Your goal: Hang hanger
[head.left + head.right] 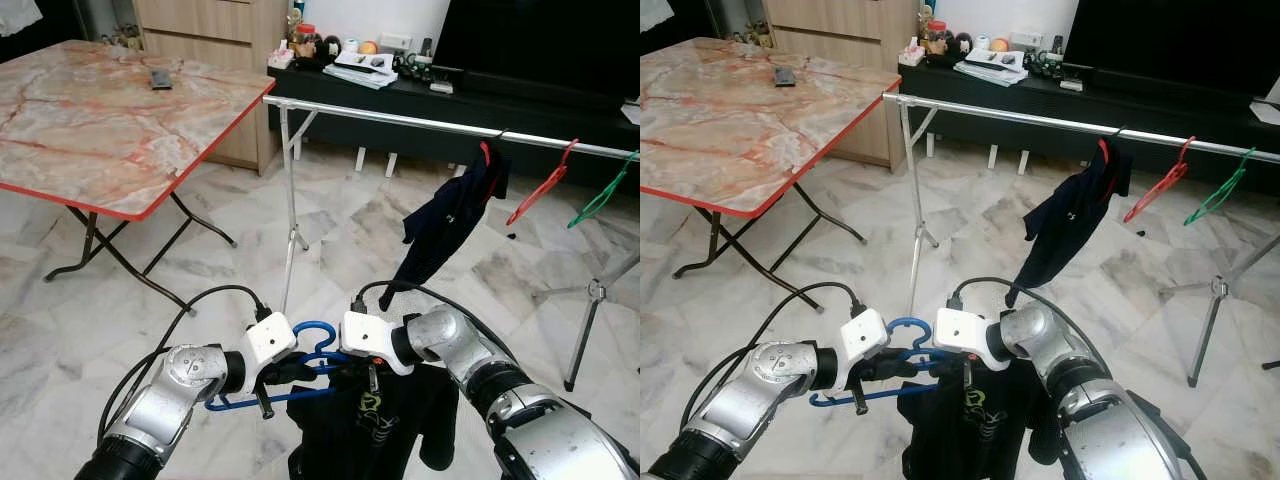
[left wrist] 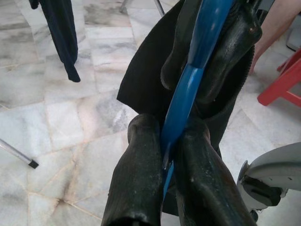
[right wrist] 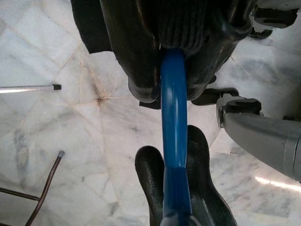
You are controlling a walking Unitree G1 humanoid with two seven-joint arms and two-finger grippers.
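A blue hanger [image 1: 312, 330] carrying a black garment [image 1: 370, 420] is held low in front of me, between both arms. My left gripper [image 1: 283, 372] is shut on the blue hanger [image 2: 178, 127] from the left. My right gripper [image 1: 338, 366] is shut on the blue hanger [image 3: 174, 117] from the right, close beside the left one. In the left wrist view the garment [image 2: 141, 80] hangs behind the fingers [image 2: 138, 179]. The silver clothes rail [image 1: 400, 118] stands about a metre ahead, above the hanger's level.
On the rail hang a navy shirt [image 1: 450, 220], a red hanger [image 1: 540, 185] and a green hanger [image 1: 605, 190]. A marble-topped folding table [image 1: 100, 120] stands to the left. A dark bench [image 1: 470, 100] with clutter is behind the rail. The rail's left half is bare.
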